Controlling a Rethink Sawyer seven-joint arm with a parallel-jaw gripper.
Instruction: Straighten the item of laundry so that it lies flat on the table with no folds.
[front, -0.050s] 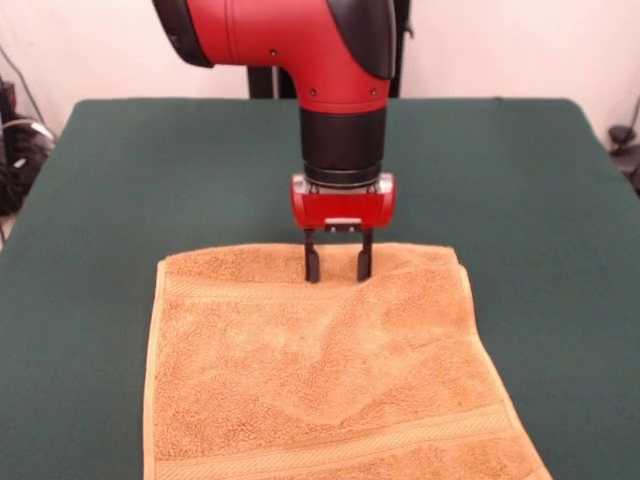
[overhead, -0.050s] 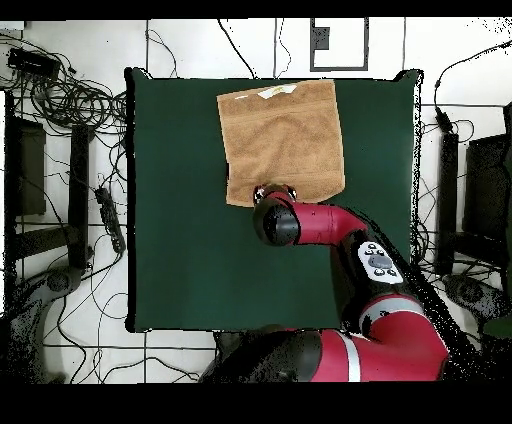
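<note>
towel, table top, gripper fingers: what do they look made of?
Towel: looks like terry cloth, orange-tan, matte; fuzzy looped pile with flatter woven bands near the edges.
Table: covered in plain dark green cloth, matte with no glare; what lies under it is hidden.
Gripper fingers: black and rigid, probably plastic or coated metal; the look does not settle which. Red glossy housing above them.
</note>
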